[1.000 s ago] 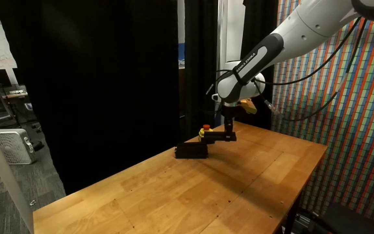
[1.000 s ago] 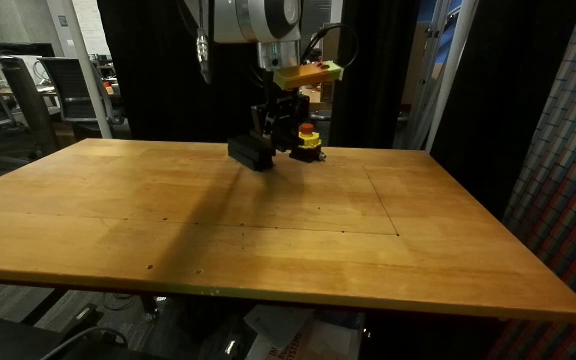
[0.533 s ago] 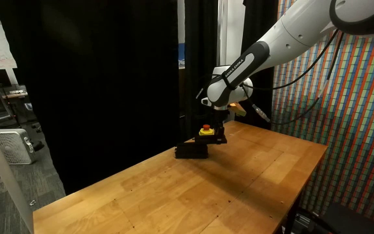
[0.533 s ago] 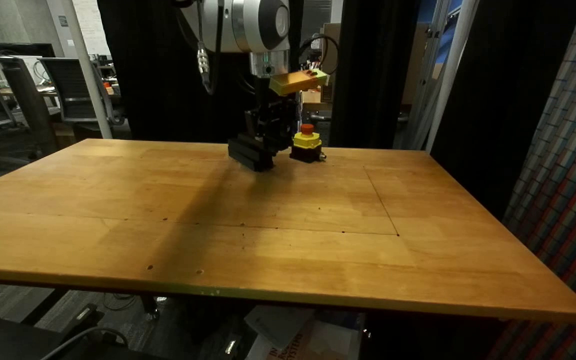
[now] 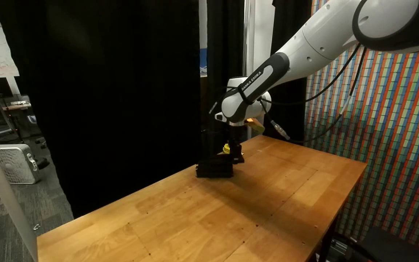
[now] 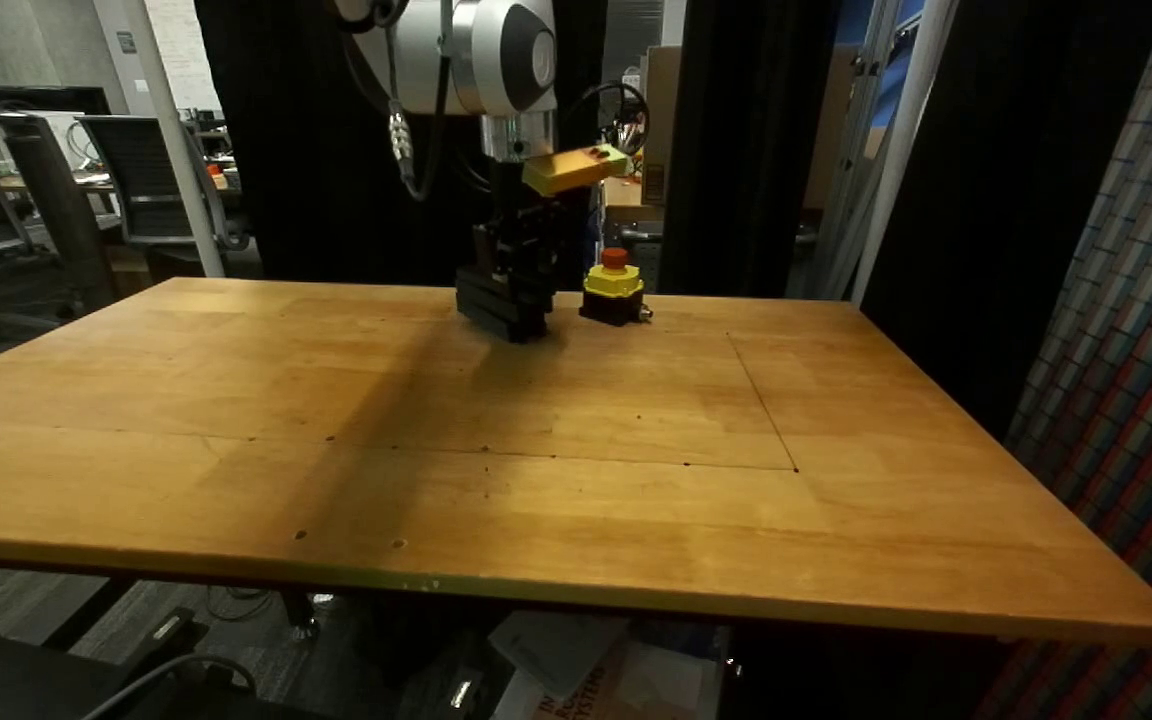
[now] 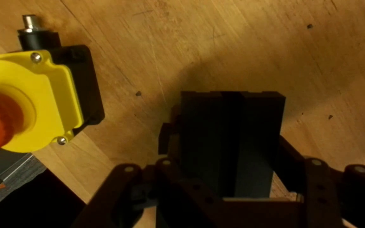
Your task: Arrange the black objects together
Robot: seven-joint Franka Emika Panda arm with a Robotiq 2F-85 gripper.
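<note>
My gripper (image 5: 236, 159) is shut on a black bar (image 7: 209, 126), whose end points up the picture in the wrist view between the two fingers (image 7: 228, 147). The other black bars lie together as a dark block (image 5: 215, 170) near the table's back edge, and the block also shows in an exterior view (image 6: 488, 308). The gripper (image 6: 526, 285) holds its bar just above or against this block. Dark on dark, I cannot tell whether they touch, nor tell the single bars apart.
A yellow stop button with red top (image 6: 614, 282) stands on the wooden table (image 6: 636, 420) beside the gripper, at the left in the wrist view (image 7: 43, 95). In an exterior view it is partly hidden behind the gripper (image 5: 226, 148). A black curtain (image 5: 122, 109) hangs behind the table.
The arm has moved left and slightly down in both exterior views, carrying the held bar from beside the stop button to over the block of bars. The block and button have not moved.
</note>
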